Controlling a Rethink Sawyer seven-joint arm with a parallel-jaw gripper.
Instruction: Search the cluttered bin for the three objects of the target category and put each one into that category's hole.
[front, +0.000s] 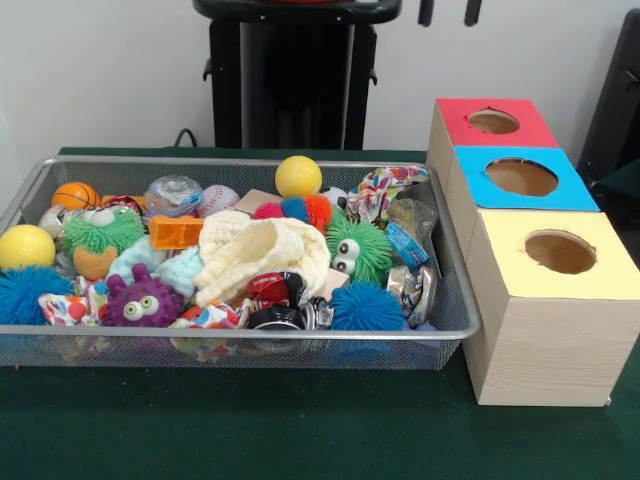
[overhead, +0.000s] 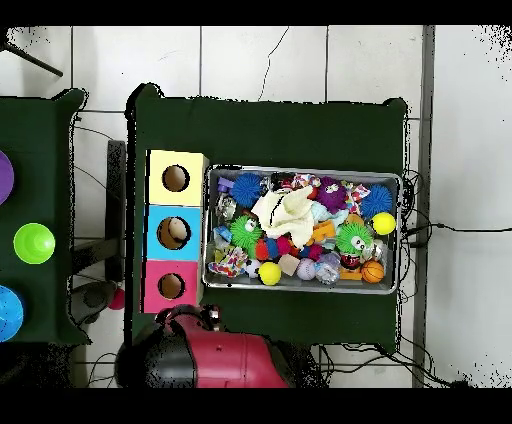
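The tool (front: 451, 12) shows only as two dark tips at the top edge, well above everything; they are spread apart. In the wide silver wire-mesh bin (front: 455, 300), one white floppy cloth piece with bright print (front: 383, 186) lies at the far right, others (front: 205, 317) (front: 66, 306) along the near wall. The round hole in the yellow-topped wooden box (front: 560, 252) waits just beside. Best bet: drop straight onto the exposed far cloth, pinching a raised fold, clear of the green spiky ball (front: 357, 250).

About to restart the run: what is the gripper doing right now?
Gripper: only its tips show at the front view's top edge, drawn back; it is open. It holds nothing visible.
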